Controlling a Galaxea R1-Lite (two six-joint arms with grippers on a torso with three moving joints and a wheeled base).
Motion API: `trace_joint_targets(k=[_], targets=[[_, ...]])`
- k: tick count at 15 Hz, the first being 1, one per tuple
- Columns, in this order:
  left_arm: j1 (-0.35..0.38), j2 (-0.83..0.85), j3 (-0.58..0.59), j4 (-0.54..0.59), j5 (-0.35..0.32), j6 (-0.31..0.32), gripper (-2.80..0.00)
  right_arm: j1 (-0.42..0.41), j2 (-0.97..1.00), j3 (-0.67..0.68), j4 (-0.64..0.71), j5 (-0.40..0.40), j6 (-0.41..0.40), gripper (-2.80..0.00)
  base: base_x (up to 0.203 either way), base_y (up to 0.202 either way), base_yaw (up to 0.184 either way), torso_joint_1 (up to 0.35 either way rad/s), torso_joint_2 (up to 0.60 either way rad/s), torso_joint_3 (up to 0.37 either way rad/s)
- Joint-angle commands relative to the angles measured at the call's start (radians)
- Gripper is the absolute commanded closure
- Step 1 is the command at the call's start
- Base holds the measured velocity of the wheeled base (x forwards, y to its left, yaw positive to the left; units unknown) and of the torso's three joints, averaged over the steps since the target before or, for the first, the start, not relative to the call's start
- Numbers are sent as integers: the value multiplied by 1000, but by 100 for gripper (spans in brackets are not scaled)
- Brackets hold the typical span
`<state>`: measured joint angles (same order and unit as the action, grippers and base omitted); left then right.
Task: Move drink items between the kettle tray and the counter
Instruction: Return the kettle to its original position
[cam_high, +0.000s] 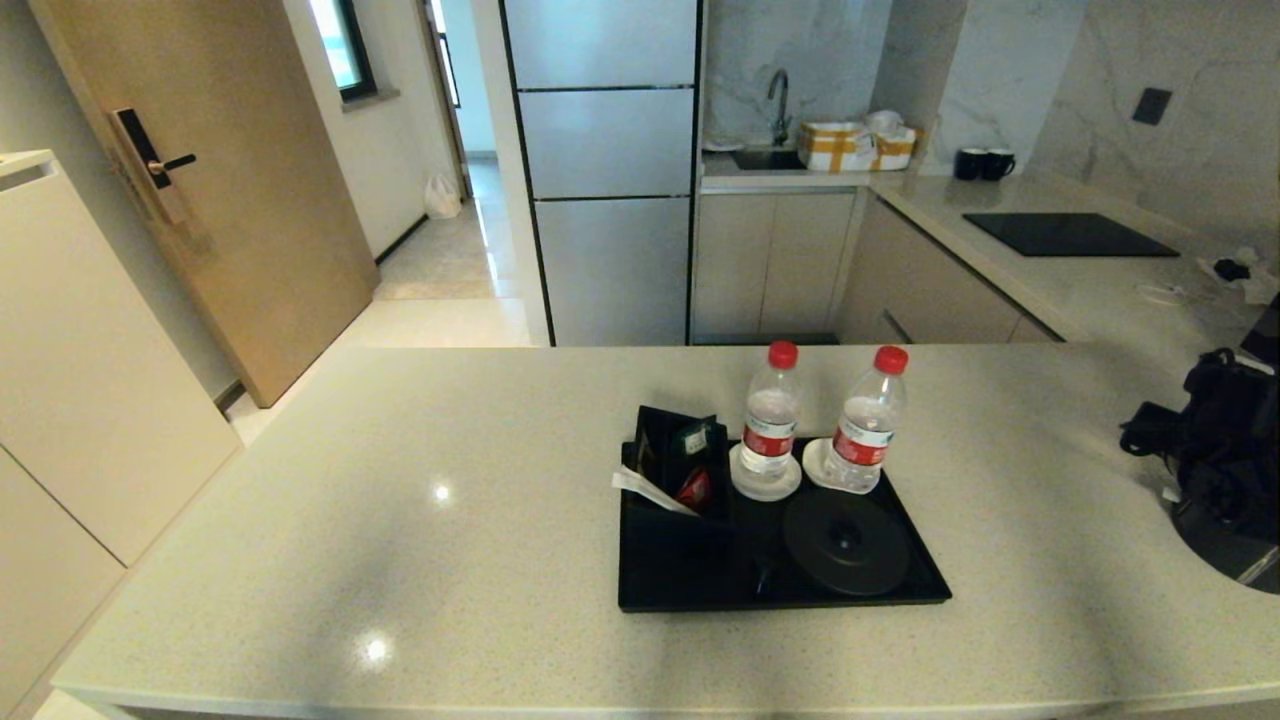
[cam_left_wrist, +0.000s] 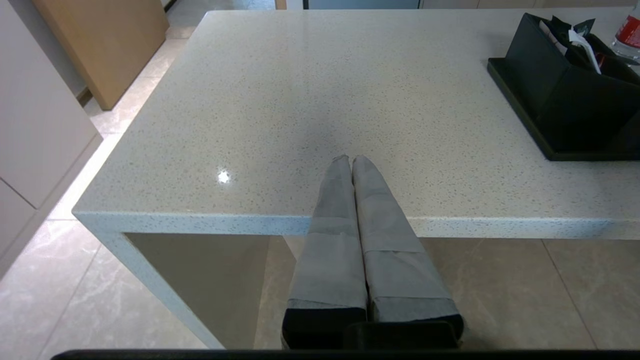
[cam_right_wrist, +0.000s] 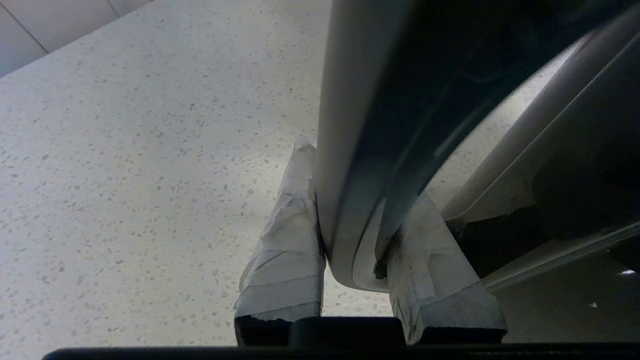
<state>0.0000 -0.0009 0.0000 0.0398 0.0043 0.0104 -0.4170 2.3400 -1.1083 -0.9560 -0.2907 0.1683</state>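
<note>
The right gripper (cam_right_wrist: 350, 210) is clamped on the loop handle of the kettle (cam_right_wrist: 450, 100), one taped finger on each side of the handle's grey band. Seen from the head camera, this gripper (cam_high: 1215, 440) sits at the far right edge of the counter (cam_high: 400, 520), with the kettle's dark round body (cam_high: 1225, 545) just below and in front of it, standing on the counter well away from the tray. Beneath the fingers in the wrist picture lies only speckled stone.

The tray (cam_high: 700, 590) lies well to the left of the right gripper, near the middle of the counter. Its round base disc (cam_high: 845, 540) is bare. Behind the disc stand two bottles, the left bottle (cam_high: 770, 420) and the right bottle (cam_high: 868, 420), each on a white saucer (cam_high: 745, 488), and a black sachet box (cam_high: 680, 455) fills the tray's left rear corner.

The left gripper (cam_left_wrist: 349, 160) hangs over the near edge of the counter with its two taped fingers pressed together, holding nothing; the tray's corner and the box lie off to its right.
</note>
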Motion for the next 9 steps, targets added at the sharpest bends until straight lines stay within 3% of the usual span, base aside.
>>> trace_joint_targets(k=[1, 5, 9], targets=[[0, 1, 0, 0, 0, 0, 0, 0, -2, 2, -7, 1, 2, 0, 0, 0, 0, 0, 0, 0], [0, 1, 0, 0, 0, 0, 0, 5, -24, 67, -26, 4, -2, 0, 0, 0, 0, 0, 0, 0], [0, 1, 0, 0, 0, 0, 0, 80, -134, 227, -71, 47, -16, 0, 0, 0, 0, 0, 0, 0]])
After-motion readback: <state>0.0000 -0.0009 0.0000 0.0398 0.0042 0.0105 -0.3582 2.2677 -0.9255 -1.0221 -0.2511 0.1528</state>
